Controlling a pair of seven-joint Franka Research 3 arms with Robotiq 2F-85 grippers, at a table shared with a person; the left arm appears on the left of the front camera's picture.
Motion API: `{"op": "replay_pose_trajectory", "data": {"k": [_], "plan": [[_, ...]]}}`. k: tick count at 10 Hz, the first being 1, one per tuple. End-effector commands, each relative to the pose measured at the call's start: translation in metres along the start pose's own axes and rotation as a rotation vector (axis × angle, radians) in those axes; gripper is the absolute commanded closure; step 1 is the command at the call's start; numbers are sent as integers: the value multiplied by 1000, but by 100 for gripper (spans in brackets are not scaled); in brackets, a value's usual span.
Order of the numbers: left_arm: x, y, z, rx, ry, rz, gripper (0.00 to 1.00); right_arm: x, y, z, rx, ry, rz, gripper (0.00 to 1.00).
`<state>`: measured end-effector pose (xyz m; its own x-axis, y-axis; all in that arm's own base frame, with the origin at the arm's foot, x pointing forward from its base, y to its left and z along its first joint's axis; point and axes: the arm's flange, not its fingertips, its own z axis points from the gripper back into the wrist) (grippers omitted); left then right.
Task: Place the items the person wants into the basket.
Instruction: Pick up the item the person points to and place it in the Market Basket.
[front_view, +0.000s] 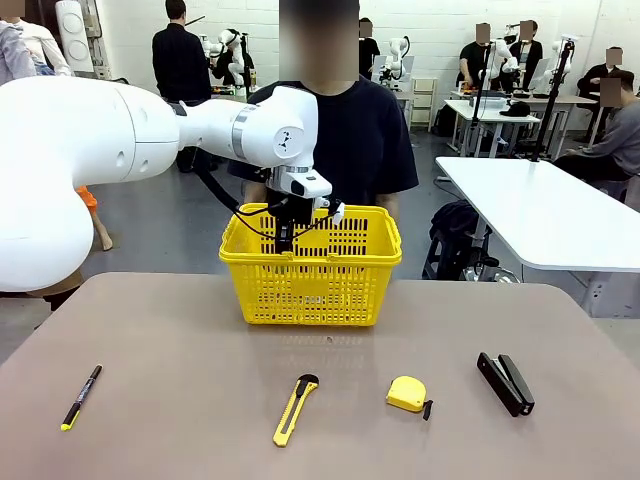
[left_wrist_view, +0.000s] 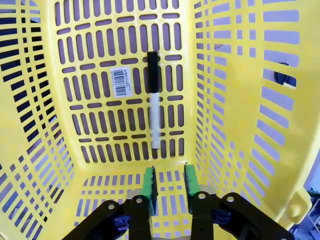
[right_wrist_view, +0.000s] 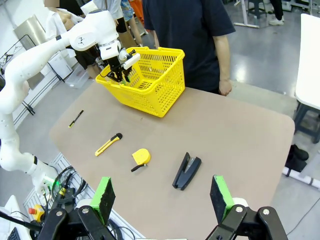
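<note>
Since the left tool (left_wrist_view: 170, 174) hangs inside the basket (left_wrist_view: 235, 100) w/ its green pads only slightly apart and nothing btwn them, it is logged as empty. Straight ahead of the pads, clear of them, the marker (left_wrist_view: 153, 100) lies flat on the basket floor, black cap at the far end, next to a barcode label (left_wrist_view: 120, 82).

Judgement: the drop-off step is at its end, w/ one item in and four still on the table. To close it well, keep the pads apart, lift straight up through the middle of the opening, and stay off the grid walls and rim so the basket is not dragged.

Outward, the basket sits at the far side of the surface (front_view: 180, 330), directly in front of the person (front_view: 360, 140). The right tool (right_wrist_view: 162, 182) has its pads wide apart, holds nothing, and is positioned at the robot's edge. The stapler (right_wrist_view: 186, 171) lies nearest ahead of it and the tape measure (right_wrist_view: 141, 157) just beyond, both well apart from the basket. The knife (front_view: 295, 410) and pen (front_view: 80, 397) lie further toward the robot's left.
</note>
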<state>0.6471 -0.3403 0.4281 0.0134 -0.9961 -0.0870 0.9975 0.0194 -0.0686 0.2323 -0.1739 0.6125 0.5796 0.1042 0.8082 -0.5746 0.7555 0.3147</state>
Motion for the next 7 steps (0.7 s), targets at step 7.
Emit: {"op": "replay_pose_trajectory", "data": {"k": [7], "plan": [[7,10,11,-6,18,-10,0,0,-1,-2,16,-4,12,0]]}}
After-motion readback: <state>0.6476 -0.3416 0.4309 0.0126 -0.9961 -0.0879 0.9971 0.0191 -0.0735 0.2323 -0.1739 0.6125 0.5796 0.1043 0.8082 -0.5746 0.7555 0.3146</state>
